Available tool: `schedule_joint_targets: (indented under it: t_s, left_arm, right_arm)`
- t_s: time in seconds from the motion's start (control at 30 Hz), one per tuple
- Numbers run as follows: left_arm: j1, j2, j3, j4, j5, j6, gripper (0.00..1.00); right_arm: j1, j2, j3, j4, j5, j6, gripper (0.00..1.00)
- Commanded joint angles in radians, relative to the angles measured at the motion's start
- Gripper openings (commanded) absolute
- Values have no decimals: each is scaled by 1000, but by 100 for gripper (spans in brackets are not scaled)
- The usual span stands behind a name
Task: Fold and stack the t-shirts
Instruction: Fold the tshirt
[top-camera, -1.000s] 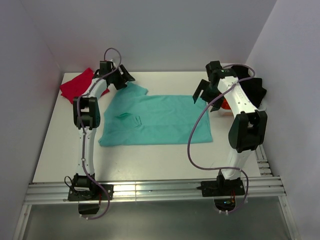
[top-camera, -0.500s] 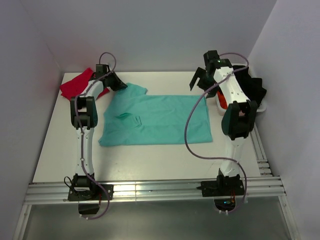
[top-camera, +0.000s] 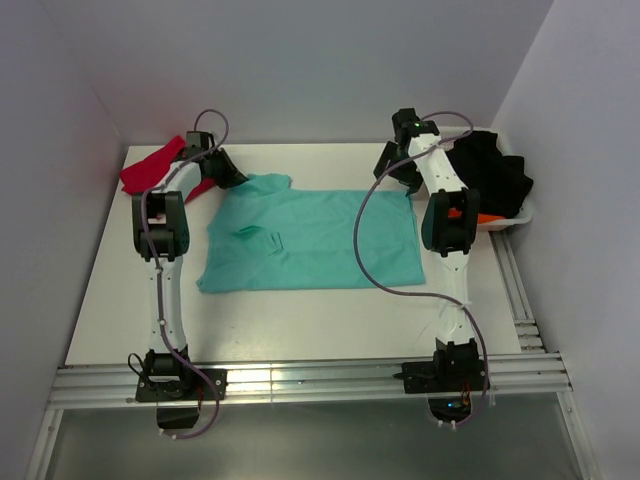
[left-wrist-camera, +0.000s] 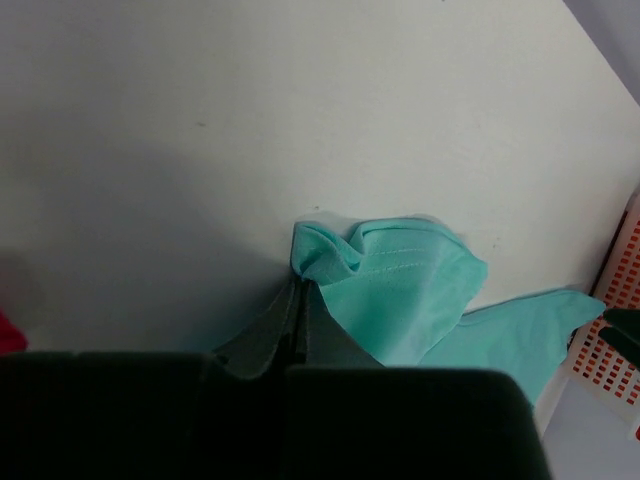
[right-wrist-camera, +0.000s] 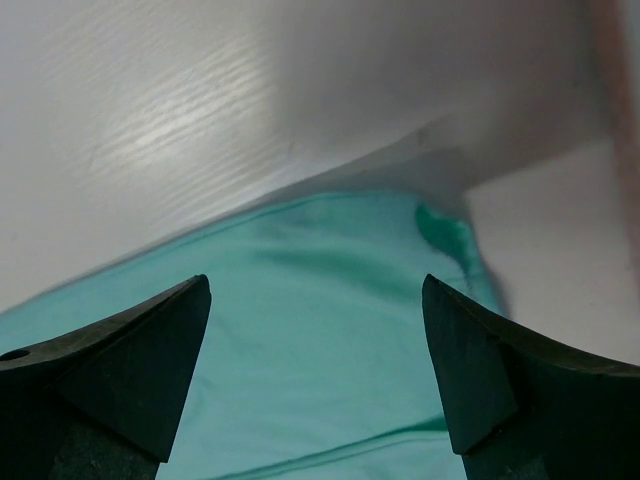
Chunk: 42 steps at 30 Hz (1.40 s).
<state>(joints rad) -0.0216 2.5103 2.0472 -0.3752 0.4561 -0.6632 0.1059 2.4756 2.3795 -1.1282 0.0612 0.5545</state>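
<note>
Three pale walls (top-camera: 300, 70) box in the white table (top-camera: 300, 325), where the teal shirt (top-camera: 310, 240) lies flat, my left pincer (left-wrist-camera: 299, 296) pinching its far sleeve, my right pincer (right-wrist-camera: 315, 290) spread over its far corner.

pincer (left-wrist-camera: 298, 318) tips pressed together on a bunched corner of the teal shirt (left-wrist-camera: 400, 290), cloth puckered at the tips, rest of it trailing right over the white bench (left-wrist-camera: 250, 120), red cloth (left-wrist-camera: 6, 335) sliver at left edge, orange-meshed basket (left-wrist-camera: 612, 320) at right edge
</note>
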Motion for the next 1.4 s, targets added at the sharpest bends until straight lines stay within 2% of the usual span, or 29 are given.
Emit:
schedule_joint_targets:
  t_s: [0.0,0.1,0.33,0.53,0.63,0.7,0.8,0.9,0.93,1.0,1.03,1.1,1.13,1.37]
  left_arm:
    - [18,-22,-44,-116,-59,71,0]
    - [18,-34,-55,-116,-57,79,0]
    - [18,-27,-42,-123,-50,79,0]
    - [18,-21,-39,-129,-50,79,0]
    - [18,-24,-50,-126,-51,80,0]
    - [18,-22,-51,-129,-53,82,0]
    - [18,-16,-44,-134,-53,83,0]
    - [18,-8,-35,-140,-53,86,0]
    - [18,-7,-32,-143,-56,89,0]
    - [18,-7,-30,-146,-59,91,0]
    - [18,-5,-28,-146,-62,93,0]
    - [44,-4,-25,-149,-62,94,0]
    - [46,-1,-19,-154,-60,94,0]
    - [52,-1,-12,-160,-57,96,0]
  right_arm:
    - [-5,40,96,-65,214,-22,93]
    - [-8,51,80,-84,334,-36,93]
    - [-51,62,47,-48,319,-25,89]
    - [-51,86,38,-39,318,-18,79]
    - [-51,108,37,-47,313,-13,69]
    - [-51,117,43,-51,316,-8,68]
    - [-51,124,46,-45,316,-14,63]
    - [-51,137,55,-47,322,-14,54]
    - [-51,141,53,-45,324,-16,43]
    - [-51,149,55,-47,325,-16,36]
    - [-51,152,55,-44,325,-18,24]
    - [-52,160,56,-45,324,-18,13]
    - [-52,163,58,-45,322,-18,0]
    - [-52,161,53,-36,322,-24,0]
